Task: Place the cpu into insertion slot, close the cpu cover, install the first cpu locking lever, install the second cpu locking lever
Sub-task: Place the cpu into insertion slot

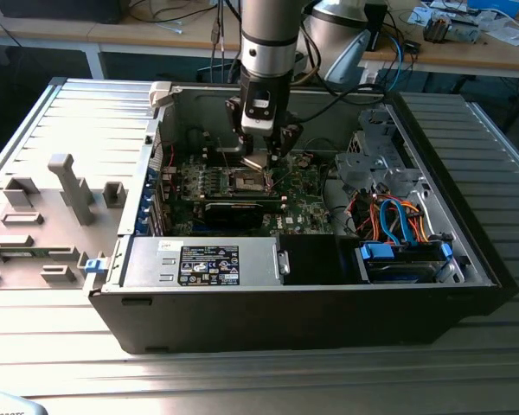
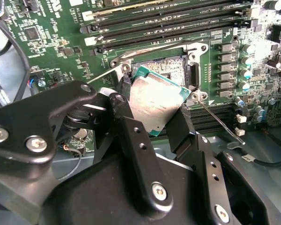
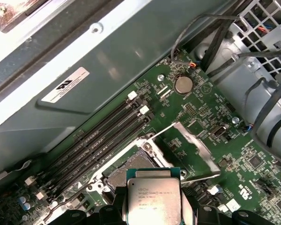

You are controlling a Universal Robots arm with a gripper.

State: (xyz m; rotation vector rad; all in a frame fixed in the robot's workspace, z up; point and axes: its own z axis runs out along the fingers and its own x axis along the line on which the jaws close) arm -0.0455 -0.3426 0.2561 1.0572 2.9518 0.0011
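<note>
Two edges of the cpu point(image 2: 157, 96) are being pinched by my pincer point(image 2: 152, 111), so it is hanging free above the open insertion slot point(image 2: 162, 65).

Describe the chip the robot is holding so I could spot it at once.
Look inside the open black computer case to the green motherboard, where the arm's gripper reaches down. It clamps the cpu above the open socket. It is a flat square with a silver-grey top and green edge, unlike the long dark memory slots nearby.
</note>
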